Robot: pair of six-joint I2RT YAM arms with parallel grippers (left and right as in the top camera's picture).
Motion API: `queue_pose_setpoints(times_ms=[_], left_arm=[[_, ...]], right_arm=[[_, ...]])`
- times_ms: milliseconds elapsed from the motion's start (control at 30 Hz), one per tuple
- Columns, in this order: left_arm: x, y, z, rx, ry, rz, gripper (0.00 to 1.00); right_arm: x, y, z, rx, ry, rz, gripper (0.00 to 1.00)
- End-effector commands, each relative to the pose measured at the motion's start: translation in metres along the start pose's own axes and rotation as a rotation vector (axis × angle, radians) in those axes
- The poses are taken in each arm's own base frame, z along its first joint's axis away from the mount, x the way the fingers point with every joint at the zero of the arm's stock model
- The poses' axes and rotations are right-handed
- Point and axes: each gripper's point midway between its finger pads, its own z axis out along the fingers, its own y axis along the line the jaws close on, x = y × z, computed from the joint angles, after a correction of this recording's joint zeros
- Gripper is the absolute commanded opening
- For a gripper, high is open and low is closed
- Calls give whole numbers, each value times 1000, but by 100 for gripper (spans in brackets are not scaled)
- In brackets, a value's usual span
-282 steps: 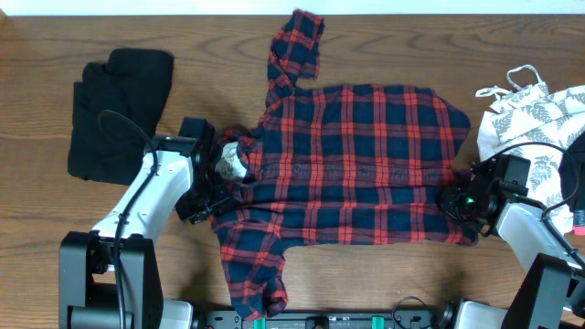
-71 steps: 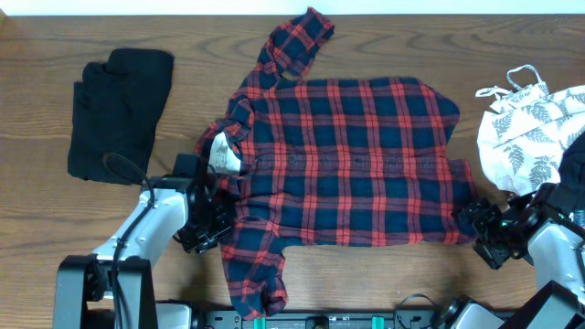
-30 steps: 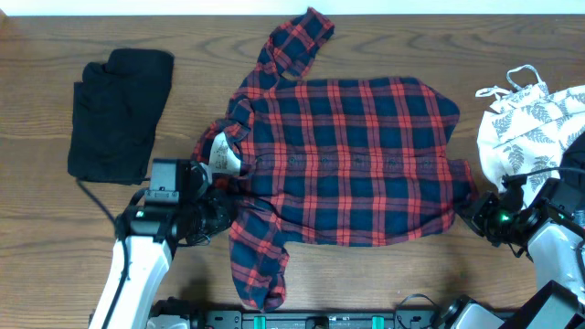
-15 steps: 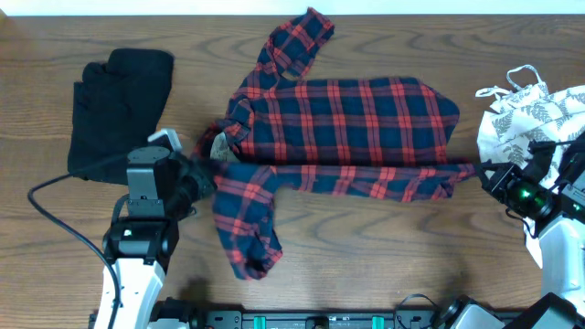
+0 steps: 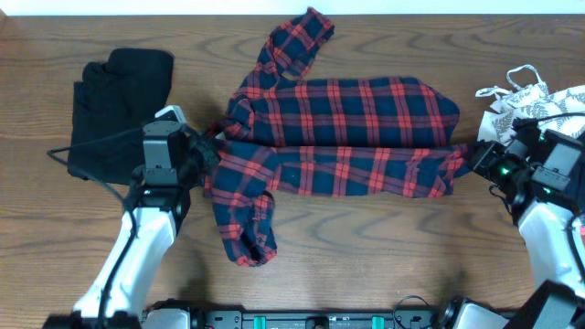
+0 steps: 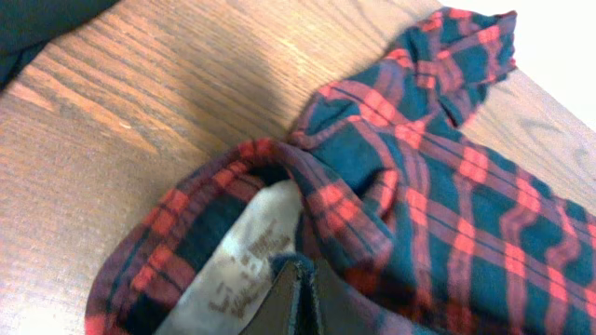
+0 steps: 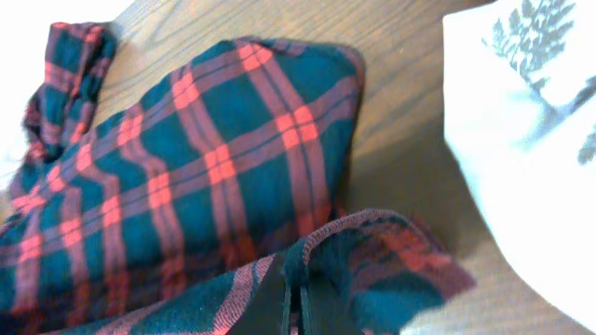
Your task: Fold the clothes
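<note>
The red-and-navy plaid shirt [image 5: 343,110] lies across the middle of the table, its near edge lifted and doubled back over the body in a long band [image 5: 347,172]. My left gripper [image 5: 208,153] is shut on the shirt's edge by the collar, where the white neck label [image 6: 247,270] shows in the left wrist view. My right gripper [image 5: 471,163] is shut on the shirt's hem corner [image 7: 372,251] at the right end. One sleeve [image 5: 242,224] hangs toward the front, the other sleeve [image 5: 294,41] lies at the back.
A black garment [image 5: 114,105] lies at the back left beside my left arm. A white leaf-print garment [image 5: 530,105] sits at the right edge, close to my right arm. Bare wood shows along the front.
Both grippers have lifted the shirt's near edge and carried it toward the back, folding it over the body. The front sleeve has been dragged along with it.
</note>
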Motion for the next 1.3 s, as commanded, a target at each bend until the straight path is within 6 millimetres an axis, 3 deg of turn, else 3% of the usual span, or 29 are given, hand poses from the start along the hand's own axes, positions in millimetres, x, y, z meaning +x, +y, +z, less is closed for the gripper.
queue_pose_setpoints(times_ms=[0,133,233,433,567,667,800,833,900,933,967,1033,1133,1267], left_arm=[[2,13,12,-46,3,-16,6],[7,17,19,-56,20,-18,6],[10,19,21,-63,31,-18,6],[12,20,21,-67,37,-16,6],[13,21,21,-69,42,-17,6],[15,20,21,-65,53,-18,6],[25,25,20,-84,93,-23,6],[30,25,19,-81,116,-25,6],[43,25,17,-69,178,-31,6],[52,26,15,-74,216,-38,6],[59,30,14,-87,244,-44,6],[75,37,8,-119,311,-56,6],[98,49,-3,-178,412,-76,6],[118,60,-15,-235,499,-87,6]], right_arm=[[-5,-12,15,74,-16,26,1],[-2,-20,35,71,-7,54,1],[9,-29,49,82,29,81,9],[27,-39,61,92,89,106,76],[18,-27,55,51,66,92,99],[4,-6,42,-25,26,47,99],[-13,40,12,-195,-25,-29,99],[-14,51,6,-235,-28,-57,96],[-7,71,-5,-296,-6,-91,65],[1,77,-7,-302,20,-96,34],[9,81,-7,-305,47,-102,19],[32,87,-4,-304,124,-137,8],[61,71,8,-178,222,-161,6],[83,57,23,-92,297,-193,6]])
